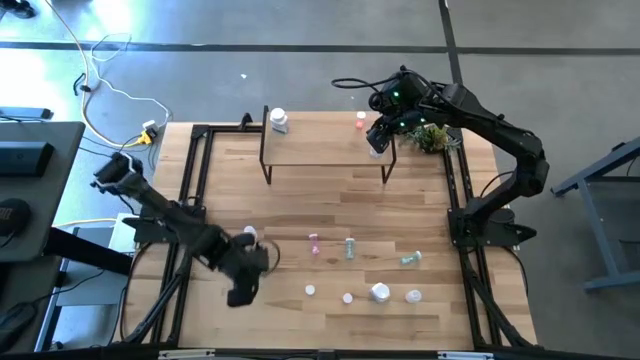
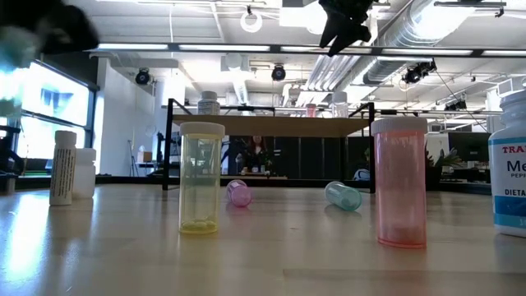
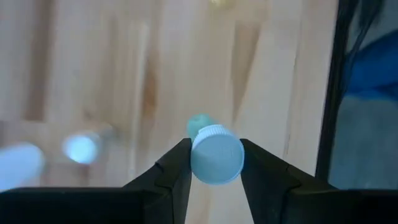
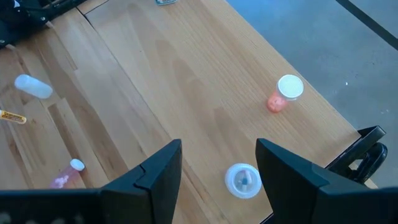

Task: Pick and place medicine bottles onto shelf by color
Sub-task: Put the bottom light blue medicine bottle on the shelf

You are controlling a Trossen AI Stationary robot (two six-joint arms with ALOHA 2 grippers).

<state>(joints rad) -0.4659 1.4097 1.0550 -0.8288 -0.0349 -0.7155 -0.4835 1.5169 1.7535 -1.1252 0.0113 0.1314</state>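
Two dark robot arms are working over a light wooden tabletop (image 1: 330, 200). The left hand (image 3: 214, 163) is moving above the near left of the tabletop, its fingers clamping the white ribbed cap of a small pale bottle (image 3: 216, 154); the arm is stretching in from the left edge. The right hand (image 4: 217, 163) is hovering with its fingers standing apart and gripping nothing, above the right end of the low light-wood shelf on thin black legs (image 1: 325, 148); its arm is arching in from the right. On the shelf, a small white-capped bottle (image 4: 242, 180) is standing below that hand, near a small pink bottle with a white cap (image 4: 283, 93). More small bottles are lying scattered across the near tabletop. At the low view's right edge, a white bottle's label (image 2: 509, 177) is showing partial red and dark lettering, cut off.
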